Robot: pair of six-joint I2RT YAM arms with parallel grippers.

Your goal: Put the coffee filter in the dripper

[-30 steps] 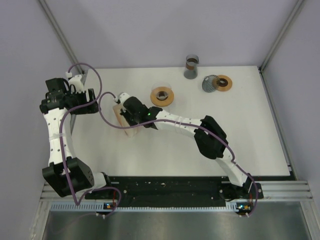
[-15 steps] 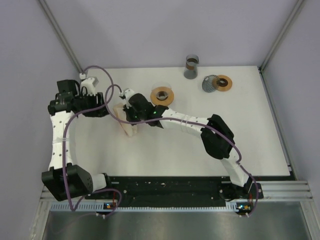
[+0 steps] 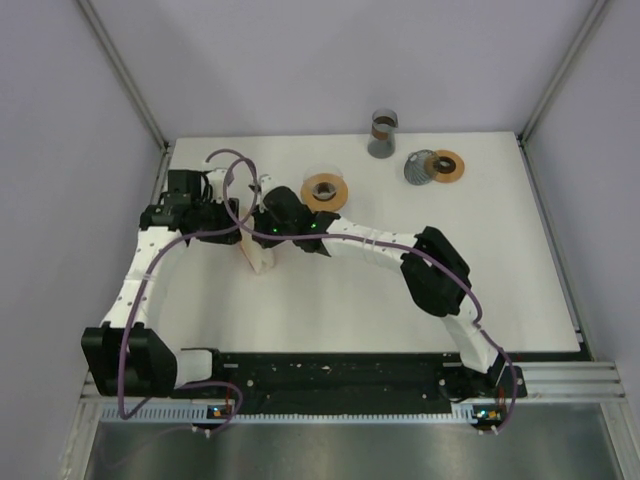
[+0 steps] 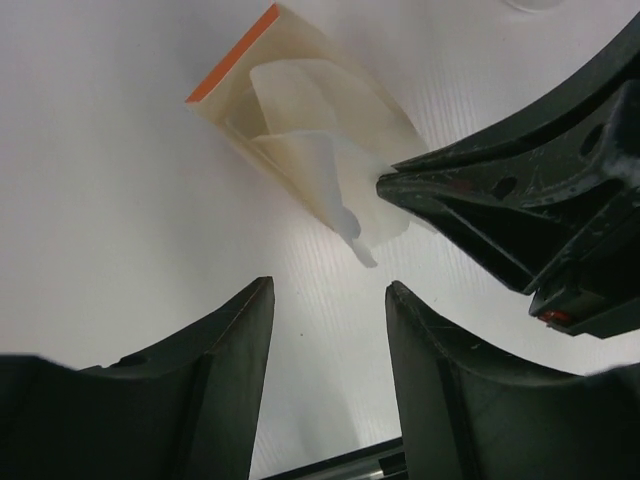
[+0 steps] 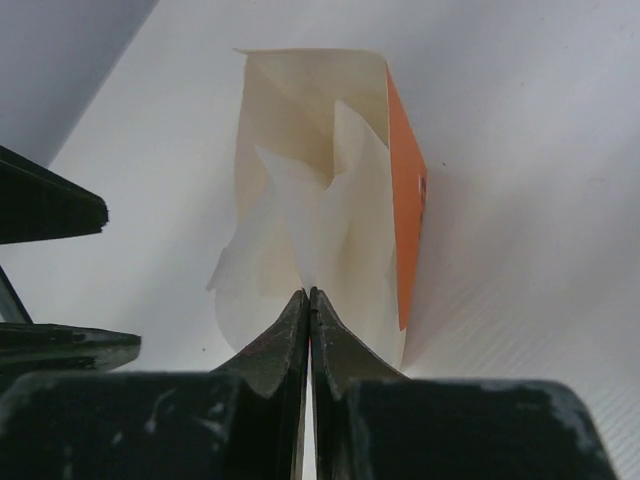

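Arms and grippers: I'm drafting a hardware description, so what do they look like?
The left arm and right arm have white links with bulky black joints; a purple cable runs along each. The left gripper and right gripper have black, tapered fingers.

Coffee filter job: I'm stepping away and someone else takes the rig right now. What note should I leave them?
Right gripper: shut on a white filter that sticks out of the filter pack.
Left gripper: open, holding nothing, beside the pack's mouth.
The pack lies on the table, left of centre. The brown-ringed dripper stands just beyond the right gripper, with no filter visible in it.
Done: one filter pinched.
Left: draw it free of the pack, carry it to the dripper, seat it.
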